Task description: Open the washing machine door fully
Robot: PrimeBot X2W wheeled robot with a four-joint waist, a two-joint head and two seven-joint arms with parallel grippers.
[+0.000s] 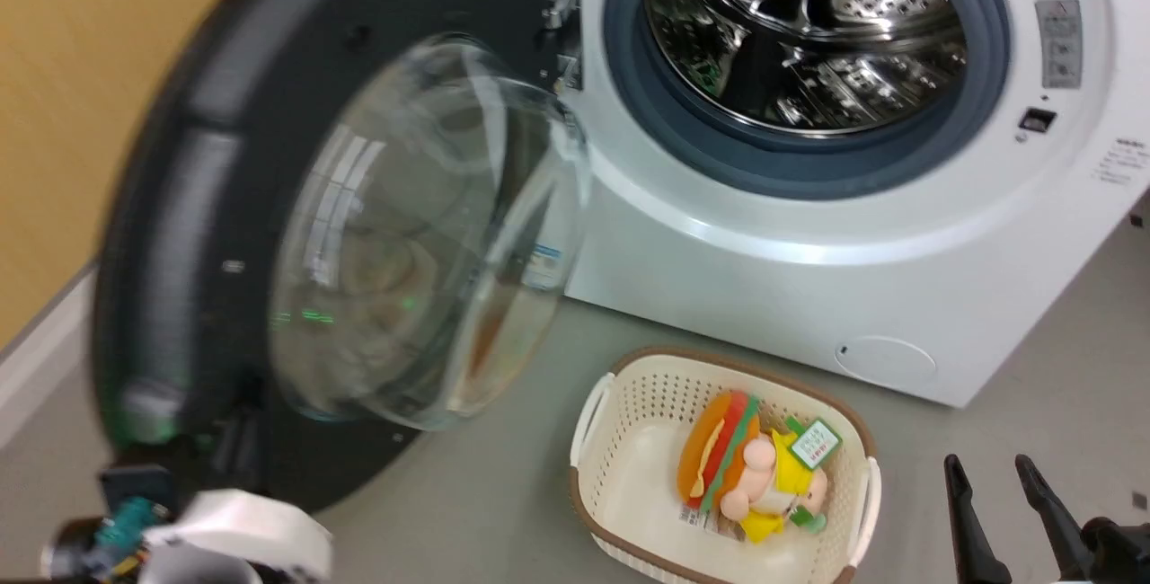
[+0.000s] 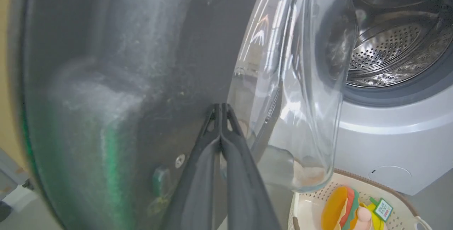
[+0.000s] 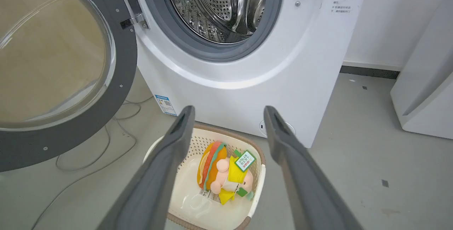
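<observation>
The washing machine door [image 1: 207, 207] stands swung out to the left on its hinge [image 1: 561, 22], its black ring frame blurred. Its clear glass bowl [image 1: 431, 234] bulges toward the machine. In the left wrist view my left gripper [image 2: 220, 109] is shut with nothing between its fingers, and its tips rest against the door's black inner frame [image 2: 159, 63], just left of the glass bowl [image 2: 293, 81]. My left arm's pale wrist [image 1: 238, 530] sits below the door's lower edge. My right gripper [image 1: 997, 485] [image 3: 229, 111] hangs open, away from the door.
The steel drum [image 1: 809, 27] lies open inside its grey rubber ring [image 1: 773, 166] on the white machine [image 1: 809, 296]. On the grey floor in front stands a cream basket [image 1: 620, 395] holding a plush burger toy [image 1: 719, 458]. A yellow wall [image 1: 72, 117] is behind the door, and cables [image 3: 102, 148] lie beneath it.
</observation>
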